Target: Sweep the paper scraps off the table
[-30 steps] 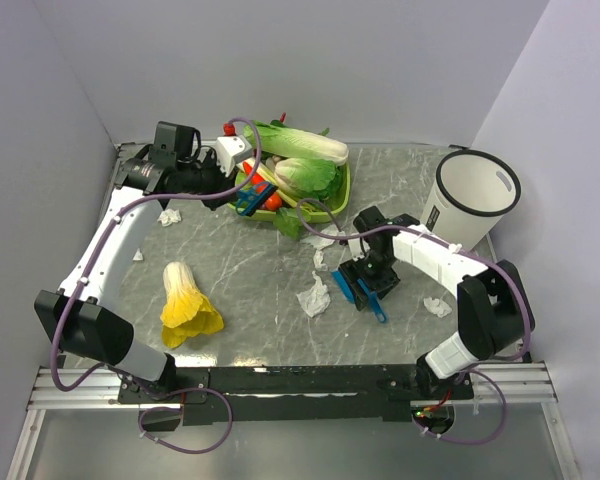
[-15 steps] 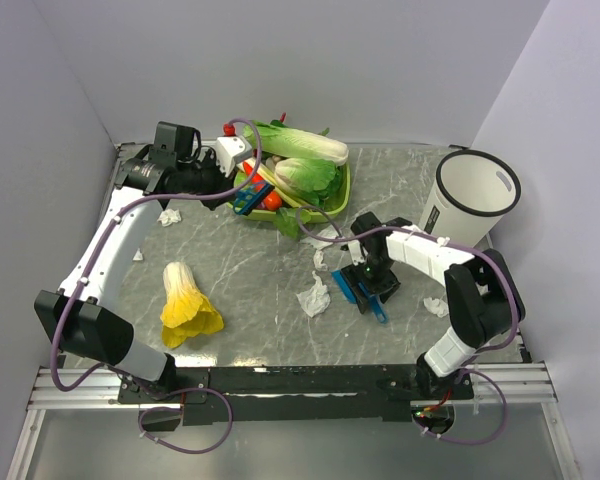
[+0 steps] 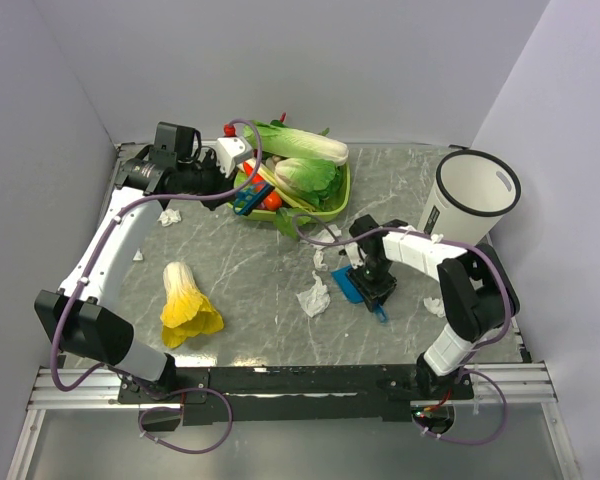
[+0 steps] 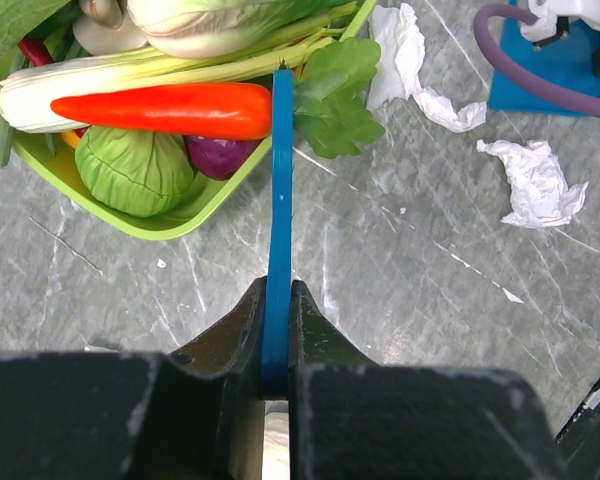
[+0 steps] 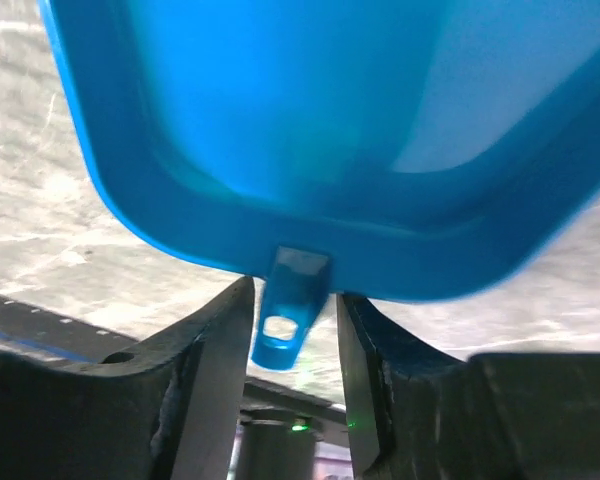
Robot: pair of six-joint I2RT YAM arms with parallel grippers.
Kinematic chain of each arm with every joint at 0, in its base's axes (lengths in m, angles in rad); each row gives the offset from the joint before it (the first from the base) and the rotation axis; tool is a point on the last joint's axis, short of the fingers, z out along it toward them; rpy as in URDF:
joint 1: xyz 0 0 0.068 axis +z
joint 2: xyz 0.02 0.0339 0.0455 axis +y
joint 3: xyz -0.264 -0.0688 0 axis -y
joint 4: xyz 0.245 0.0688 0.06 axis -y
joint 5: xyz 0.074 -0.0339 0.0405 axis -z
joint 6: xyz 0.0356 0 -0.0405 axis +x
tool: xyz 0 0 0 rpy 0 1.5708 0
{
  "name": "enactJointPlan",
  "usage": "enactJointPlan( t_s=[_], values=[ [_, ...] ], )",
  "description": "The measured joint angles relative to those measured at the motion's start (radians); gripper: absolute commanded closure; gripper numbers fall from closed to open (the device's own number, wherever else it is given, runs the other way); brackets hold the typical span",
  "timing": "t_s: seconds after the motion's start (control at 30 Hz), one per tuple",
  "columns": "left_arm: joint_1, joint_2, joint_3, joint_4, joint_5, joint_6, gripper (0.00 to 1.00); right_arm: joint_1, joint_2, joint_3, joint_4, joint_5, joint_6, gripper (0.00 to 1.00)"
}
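Right arm had come down since the earlier frames: wrist lower over the dustpan, jaws narrowed. Left arm hadn't moved.

Paper scraps (image 3: 313,297) were all loose on the table (image 3: 250,270), none swept:
- biggest wad mid-table
- two smaller ones just beyond it, toward the green basket (image 3: 332,208)
- one near the right edge
- two by the left arm

Dustpan (image 5: 310,130) lay flat just right of the big wad, mouth facing the green basket. That looked like a sensible spot to catch scraps pushed from that side. Right gripper (image 3: 373,281) pointed down at the pan's near end, fingers straddling the handle tab (image 5: 298,268). The pads weren't clamped on it yet, only closing in. Forearm ran low across the table from the right, and the white bin (image 3: 470,210) stood well behind it.

Left gripper (image 4: 277,300) was clenched on a thin blue flat tool (image 4: 280,190), seen edge-on, probably the sweeper. Its tip reached the basket rim, well apart from the big wad. Left arm was stretched far forward along the left side, parked while the pan got picked up, I'd guess.
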Motion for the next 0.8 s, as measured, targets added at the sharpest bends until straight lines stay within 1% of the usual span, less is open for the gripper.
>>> enactJointPlan(
  t_s=[0.13, 0.27, 0.3, 0.43, 0.57, 0.63, 0.8],
  values=[
    [0.000, 0.000, -0.001, 0.001, 0.008, 0.000, 0.99, -0.002, 0.004, 0.046, 0.014, 0.045, -0.063, 0.51],
    [0.000, 0.000, -0.001, 0.004, 0.021, -0.002, 0.99, -0.013, 0.007, 0.074, 0.059, 0.060, -0.124, 0.40],
    [0.000, 0.000, -0.002, 0.005, 0.026, -0.004, 0.99, -0.016, 0.004, 0.071, 0.067, 0.059, -0.141, 0.37],
    [0.000, 0.000, -0.006, 0.008, 0.037, -0.007, 0.99, -0.020, -0.061, -0.014, 0.105, 0.054, -0.211, 0.32],
    [0.000, 0.000, -0.015, 0.009, 0.043, -0.008, 0.99, -0.026, -0.229, -0.176, 0.127, 0.061, -0.298, 0.32],
    [0.000, 0.000, -0.019, 0.009, 0.044, -0.009, 0.99, -0.027, -0.288, -0.234, 0.134, 0.068, -0.329, 0.32],
    [0.000, 0.000, -0.021, 0.009, 0.050, -0.011, 0.99, -0.035, -0.302, -0.264, 0.158, 0.067, -0.354, 0.33]
  ],
)
